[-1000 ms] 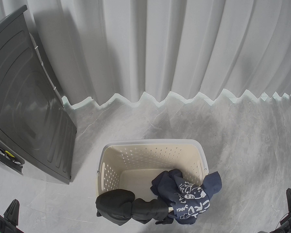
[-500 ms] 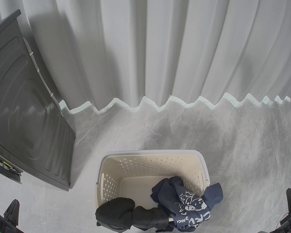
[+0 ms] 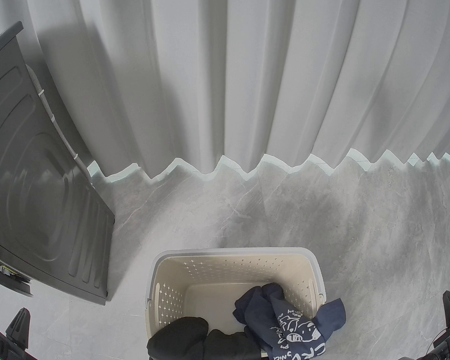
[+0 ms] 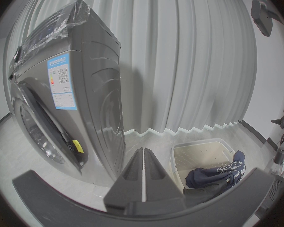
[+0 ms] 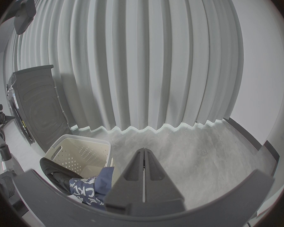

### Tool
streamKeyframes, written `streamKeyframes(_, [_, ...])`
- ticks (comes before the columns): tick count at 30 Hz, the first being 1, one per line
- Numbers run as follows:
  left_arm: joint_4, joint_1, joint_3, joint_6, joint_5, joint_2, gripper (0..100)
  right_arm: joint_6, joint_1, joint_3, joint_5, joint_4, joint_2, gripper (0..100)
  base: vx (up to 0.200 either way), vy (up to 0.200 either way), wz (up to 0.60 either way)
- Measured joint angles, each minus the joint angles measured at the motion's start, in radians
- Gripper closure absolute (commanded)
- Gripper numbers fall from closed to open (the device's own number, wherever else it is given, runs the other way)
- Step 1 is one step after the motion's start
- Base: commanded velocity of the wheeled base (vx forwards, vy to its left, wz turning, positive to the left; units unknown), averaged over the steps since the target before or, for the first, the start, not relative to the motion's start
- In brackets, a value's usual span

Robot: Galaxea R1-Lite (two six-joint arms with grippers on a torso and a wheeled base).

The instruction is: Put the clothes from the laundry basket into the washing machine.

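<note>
A cream laundry basket (image 3: 235,250) with a grey rim stands on the floor low in the head view. A navy printed garment (image 3: 290,321) hangs over its near right corner, and a black garment (image 3: 185,338) drapes over its near left rim. The grey washing machine (image 3: 35,201) stands to the left; its round door (image 4: 41,133) is ajar in the left wrist view. My left gripper (image 4: 143,152) is shut and empty, well above the floor in front of the machine. To the right of the basket (image 5: 82,137), my right gripper (image 5: 143,152) is shut and empty.
A white pleated curtain (image 3: 235,76) hangs along the back, down to the grey marble floor (image 3: 375,216). Bare floor lies to the right of the basket and between the basket and the machine. A dark skirting (image 5: 246,136) runs along the right wall.
The whole head view has shifted: basket and washing machine sit lower in the picture, so the camera moved. The clothes lie the same way in the basket.
</note>
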Motion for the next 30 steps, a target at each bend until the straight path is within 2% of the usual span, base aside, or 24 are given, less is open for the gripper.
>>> streamKeyframes(30, [0.0,0.0,0.0,-0.003,0.002,0.0,100,0.001,0.0,0.0,0.0,0.0,0.0,100,0.007,0.0,0.0])
